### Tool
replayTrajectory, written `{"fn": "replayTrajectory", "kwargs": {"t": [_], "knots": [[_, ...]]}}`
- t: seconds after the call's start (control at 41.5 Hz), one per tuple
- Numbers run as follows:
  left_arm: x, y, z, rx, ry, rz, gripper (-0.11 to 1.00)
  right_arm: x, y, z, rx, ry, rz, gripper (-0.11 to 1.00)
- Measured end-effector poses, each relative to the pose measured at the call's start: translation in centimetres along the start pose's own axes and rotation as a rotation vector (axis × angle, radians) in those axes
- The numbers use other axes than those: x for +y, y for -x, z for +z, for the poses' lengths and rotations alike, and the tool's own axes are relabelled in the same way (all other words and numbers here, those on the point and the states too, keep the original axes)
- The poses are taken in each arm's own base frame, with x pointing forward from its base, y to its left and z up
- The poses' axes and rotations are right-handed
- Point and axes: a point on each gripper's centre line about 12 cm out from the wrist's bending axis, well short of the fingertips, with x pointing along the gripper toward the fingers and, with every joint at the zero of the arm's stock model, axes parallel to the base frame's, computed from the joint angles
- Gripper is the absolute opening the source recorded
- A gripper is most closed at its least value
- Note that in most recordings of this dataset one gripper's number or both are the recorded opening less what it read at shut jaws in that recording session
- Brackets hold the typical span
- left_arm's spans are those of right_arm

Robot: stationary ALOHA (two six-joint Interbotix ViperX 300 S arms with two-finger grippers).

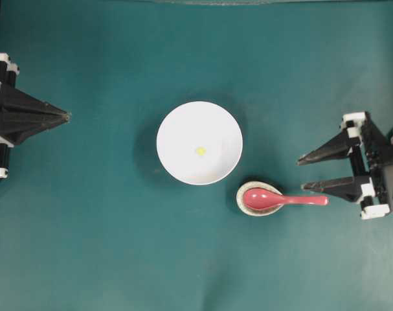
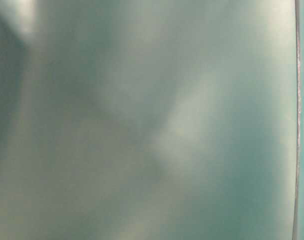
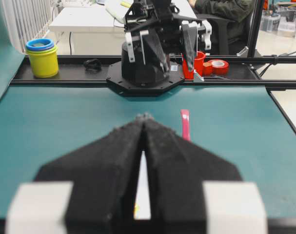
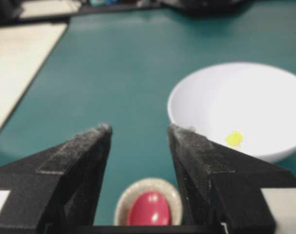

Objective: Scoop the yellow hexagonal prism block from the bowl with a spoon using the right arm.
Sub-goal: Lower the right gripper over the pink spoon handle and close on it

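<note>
The spoon (image 1: 280,199) lies with its long axis running almost straight across the overhead view, left to right. Its oval scoop is at the left end and sits cupped in a small speckled egg-shaped dish (image 1: 259,208); the straight handle points right, past the dish's rim, and its tip lies just beside the lower finger of the right gripper (image 1: 301,172). The handle tilts very slightly downward in that view toward its tip.

The right gripper is released, its two black fingers spread wide and pointing left toward the middle of the desk (image 1: 86,246); it holds nothing. In its own wrist view the fingers frame the red scoop (image 4: 149,208) in the dish (image 4: 123,202), the scoop sitting low between them with the handle hidden beneath the gripper (image 4: 139,129).

The bowl (image 1: 199,142) stands up and to the left of the dish, close to it but not touching as far as the overhead view shows. The yellow hexagonal prism block (image 1: 201,151) rests on the bowl's floor near the centre, small against the white; its facing cannot be made out. From the right wrist it shows toward the near wall of the bowl (image 4: 196,97).

The left gripper (image 1: 68,117) is clenched, its fingers meeting in a point aimed right, well apart from the bowl. The table-level view is a blurred teal wash.
</note>
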Motion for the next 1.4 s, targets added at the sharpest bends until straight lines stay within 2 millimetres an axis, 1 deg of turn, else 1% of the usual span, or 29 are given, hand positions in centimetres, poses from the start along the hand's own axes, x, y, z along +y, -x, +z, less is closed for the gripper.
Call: {"fn": "replayTrajectory", "kwargs": {"t": [0.217, 0.458, 0.602, 0.747, 1.036, 1.397], "knots": [[0.0, 0.0, 0.0, -0.002, -0.001, 0.0, 0.0, 0.6, -0.9, -2.7, 0.027, -0.006, -0.017, 0.57], [0.0, -0.1, -0.1, 0.006, -0.001, -0.002, 0.0, 1.4, -1.2, -5.6, 0.084, -0.002, -0.044, 0.57], [0.0, -0.3, -0.4, 0.02, -0.001, -0.002, 0.0, 2.0, -1.3, -6.9, 0.114, 0.0, -0.056, 0.57], [0.2, -0.6, -0.8, 0.032, -0.003, 0.008, 0.0, 2.0, -1.1, -8.0, 0.157, 0.007, -0.083, 0.57], [0.6, -0.8, -0.9, 0.034, -0.004, 0.027, 0.0, 1.8, -1.1, -9.8, 0.223, 0.04, -0.103, 0.57], [0.6, -0.5, -0.5, 0.016, -0.003, 0.03, 0.0, 1.6, -1.0, -11.0, 0.267, 0.065, -0.111, 0.57]]}}
